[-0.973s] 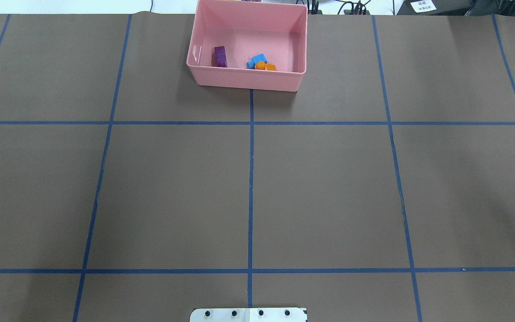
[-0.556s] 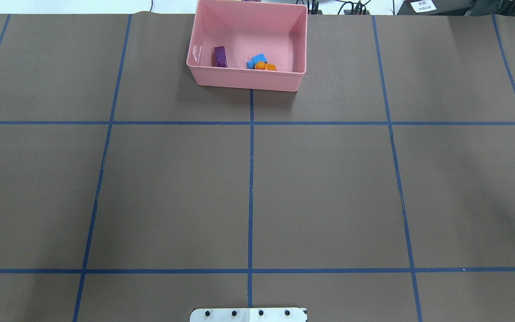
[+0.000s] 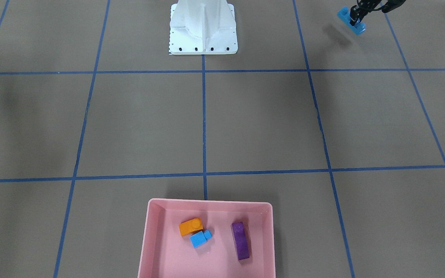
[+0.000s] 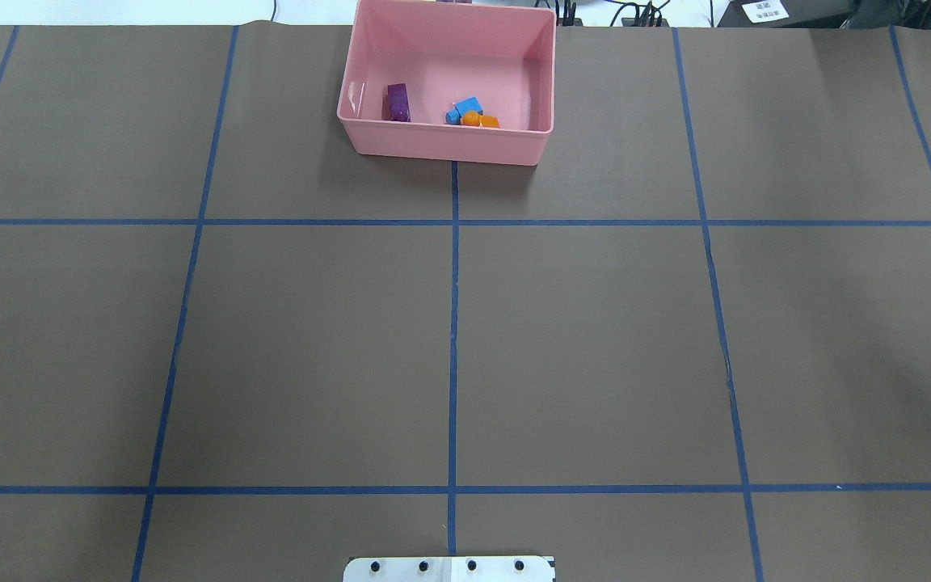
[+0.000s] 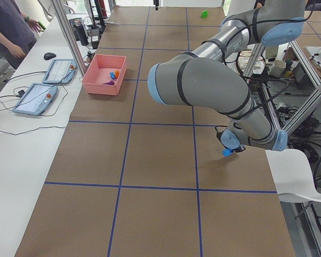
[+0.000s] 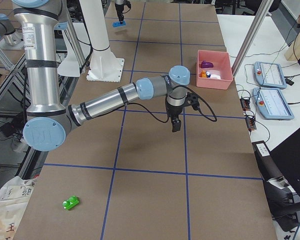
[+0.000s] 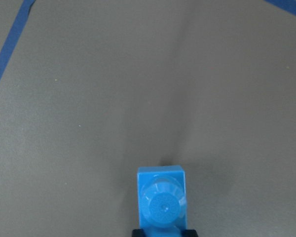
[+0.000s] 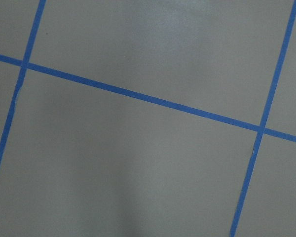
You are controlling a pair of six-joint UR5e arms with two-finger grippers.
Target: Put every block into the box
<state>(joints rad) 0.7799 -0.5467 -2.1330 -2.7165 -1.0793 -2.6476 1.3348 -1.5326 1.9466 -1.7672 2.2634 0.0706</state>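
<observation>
The pink box [image 4: 368,139] stands at the table's far middle and also shows in the front view [image 3: 145,241]. In it lie the purple brick [image 4: 398,103], the small blue brick [image 4: 466,107] and the orange brick [image 4: 480,121]. My left gripper [image 3: 355,17] is shut on the long blue brick [image 3: 350,21], held just above the table near the white stand; the left wrist view shows this brick [image 7: 161,200] too. The green brick [image 6: 70,202] lies on the table far out on my right. My right gripper [image 6: 176,125] hangs over the table; it is open.
The white stand [image 3: 203,36] stands at the table's near middle edge. Blue tape lines grid the brown table [image 4: 595,339]. Tablets [image 5: 40,99] lie on a side bench beyond the box, where an operator [image 5: 10,29] stands.
The black tip of my right gripper at the overhead view's right edge has slid further right and slightly down. The box and the bricks in it have not moved.
</observation>
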